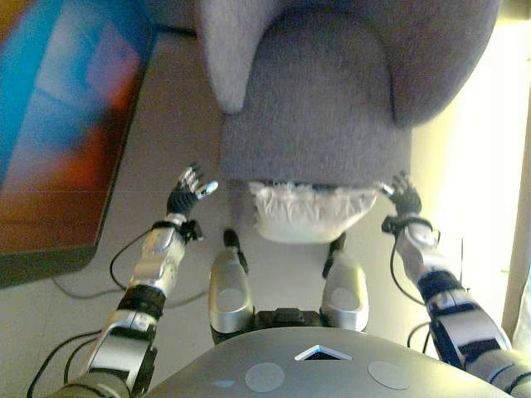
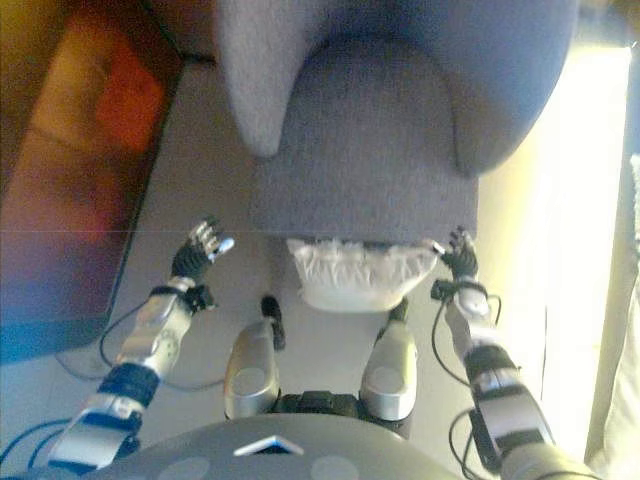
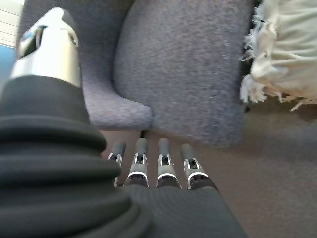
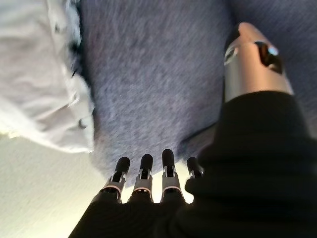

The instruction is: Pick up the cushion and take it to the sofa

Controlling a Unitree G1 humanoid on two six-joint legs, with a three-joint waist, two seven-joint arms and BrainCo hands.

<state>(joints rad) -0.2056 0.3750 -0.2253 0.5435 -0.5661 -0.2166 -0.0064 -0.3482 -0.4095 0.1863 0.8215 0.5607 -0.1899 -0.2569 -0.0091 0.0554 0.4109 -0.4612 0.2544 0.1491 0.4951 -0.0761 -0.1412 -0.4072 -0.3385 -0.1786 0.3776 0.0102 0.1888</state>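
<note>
A white cushion with a fringed edge lies on the floor against the front of the grey sofa seat. My left hand is open, held above the floor to the left of the cushion, a hand's width from it. My right hand is open just beside the cushion's right corner and holds nothing. In the left wrist view my straight fingers point at the sofa front, with the cushion off to one side. In the right wrist view the cushion lies beside my fingers.
A flat dark-edged panel with blue and orange colours stands at the left. The sofa's arms rise on both sides of the seat. Bright light falls on the floor at the right.
</note>
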